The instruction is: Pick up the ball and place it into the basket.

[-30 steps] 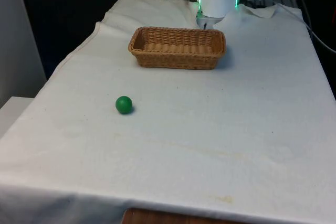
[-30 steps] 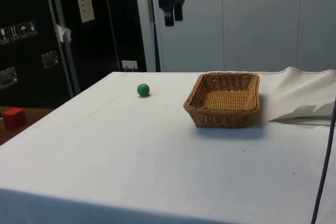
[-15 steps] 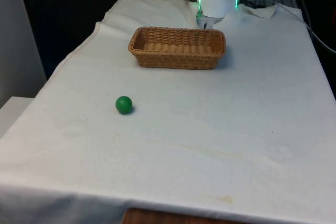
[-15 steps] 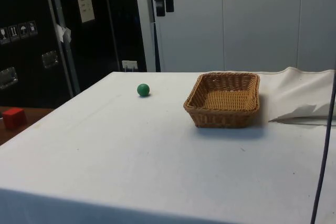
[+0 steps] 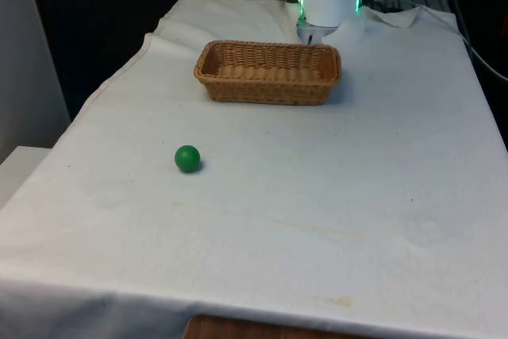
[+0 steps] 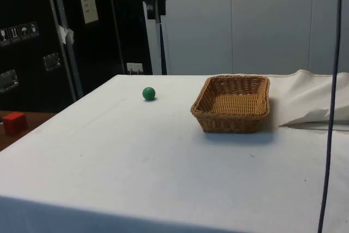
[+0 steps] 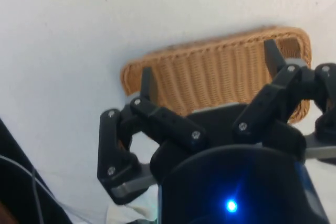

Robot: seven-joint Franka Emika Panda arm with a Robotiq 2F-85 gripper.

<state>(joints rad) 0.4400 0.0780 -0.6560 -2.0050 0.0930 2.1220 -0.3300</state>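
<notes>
A small green ball [image 5: 187,158] lies on the white cloth toward the front view's left, well in front of the basket; the side view also has the ball [image 6: 149,93]. The oblong wicker basket [image 5: 266,90] stands near the table's far end and holds nothing; its wall [image 6: 232,124] faces the side camera. My gripper [image 6: 155,1] hangs high above the table, roughly over the stretch between ball and basket. In the wrist view the gripper [image 7: 208,65] is open, fingers spread with nothing between them, and the basket [image 7: 210,43] lies far below.
The cloth [image 6: 311,114] is rumpled behind the basket at the far end. A thin cable [image 6: 329,107] hangs down at the side view's right. A red block [image 6: 14,122] sits on a lower surface off the table.
High above the table, my gripper has drifted from over the basket's side toward the ball's side, leftward in the side view. Ball and basket have not moved.
</notes>
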